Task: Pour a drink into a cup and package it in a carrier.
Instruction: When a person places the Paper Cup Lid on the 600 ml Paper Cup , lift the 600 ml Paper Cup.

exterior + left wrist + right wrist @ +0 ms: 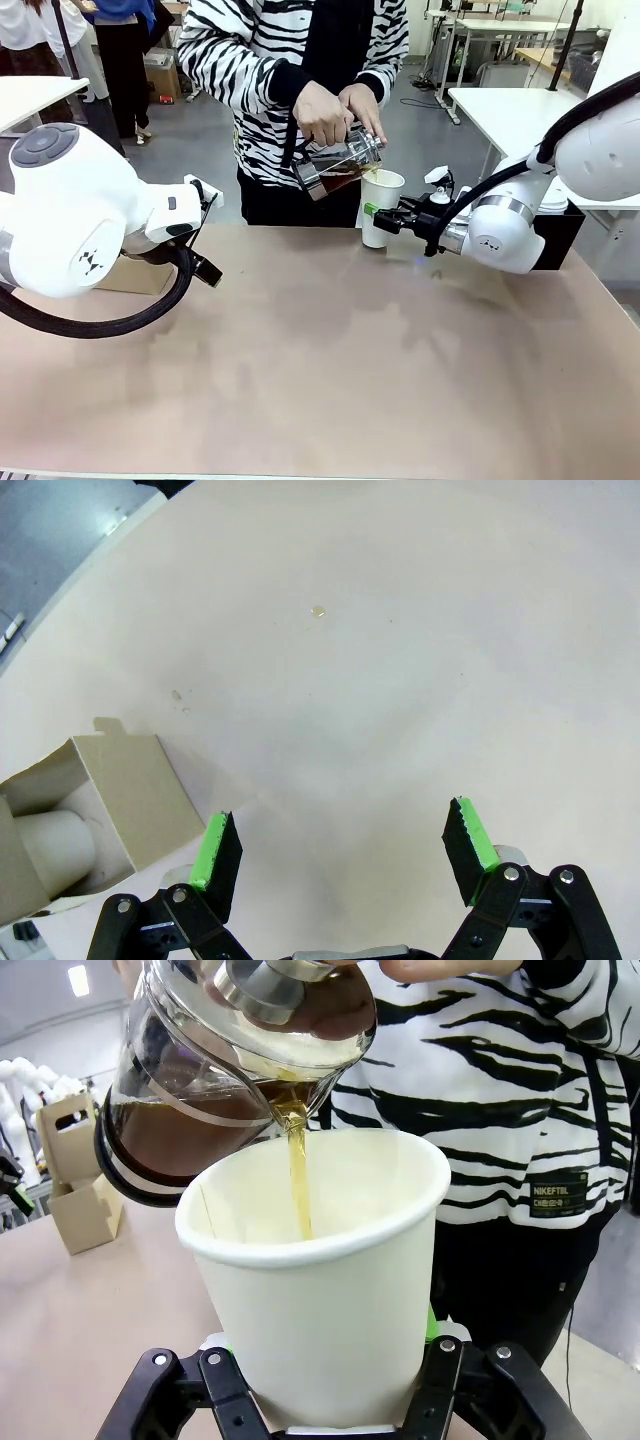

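We note the right gripper (378,215) clenched on the smooth white paper cup (320,1290). At its eleven o'clock a tilted glass jug (200,1090) streams amber drink (297,1175) in. A shirt label (556,1196) reads "NIKEFTBL". The left gripper (340,845) stands released, with the brown cardboard carrier (120,780) at its nine o'clock.

The cup (320,1290) is plain white; the drink (160,1125) shows dark brown inside the clear glass jug (200,1040) and amber in the thin stream; the carrier (85,1210) is brown cardboard. The person's top (240,60) bears black-and-white zebra stripes; the table (350,360) is pale tan. The left gripper (340,845) is black with bright green pads (215,850); both arms (70,210) are white.
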You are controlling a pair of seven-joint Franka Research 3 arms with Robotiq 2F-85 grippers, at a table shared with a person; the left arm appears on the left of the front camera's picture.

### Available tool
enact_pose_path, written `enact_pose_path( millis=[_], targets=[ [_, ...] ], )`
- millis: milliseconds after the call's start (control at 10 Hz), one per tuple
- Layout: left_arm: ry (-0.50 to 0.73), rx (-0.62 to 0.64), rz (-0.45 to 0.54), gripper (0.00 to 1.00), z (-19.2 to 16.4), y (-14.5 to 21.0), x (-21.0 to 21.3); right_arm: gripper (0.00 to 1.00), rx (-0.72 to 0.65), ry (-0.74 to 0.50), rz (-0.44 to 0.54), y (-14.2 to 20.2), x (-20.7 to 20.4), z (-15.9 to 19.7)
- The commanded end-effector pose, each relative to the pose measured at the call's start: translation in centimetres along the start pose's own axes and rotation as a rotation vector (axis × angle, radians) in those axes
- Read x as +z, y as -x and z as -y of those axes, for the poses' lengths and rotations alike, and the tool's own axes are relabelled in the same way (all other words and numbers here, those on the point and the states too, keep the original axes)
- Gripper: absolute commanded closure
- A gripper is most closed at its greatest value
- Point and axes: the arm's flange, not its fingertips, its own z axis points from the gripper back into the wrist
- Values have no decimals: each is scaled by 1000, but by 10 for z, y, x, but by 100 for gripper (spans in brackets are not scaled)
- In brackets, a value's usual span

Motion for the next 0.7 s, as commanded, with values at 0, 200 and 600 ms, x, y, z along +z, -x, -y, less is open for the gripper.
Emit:
enact_pose_path(
  millis=[0,200,600],
  targets=[
    [2,0,2,0,0,0,1,40,-3,4,0,-1,-1,-1],
    [2,0,2,0,0,0,1,40,-3,4,0,-1,-1,-1],
    [2,0,2,0,0,0,1,40,-3,4,0,-1,-1,-1]
  ],
)
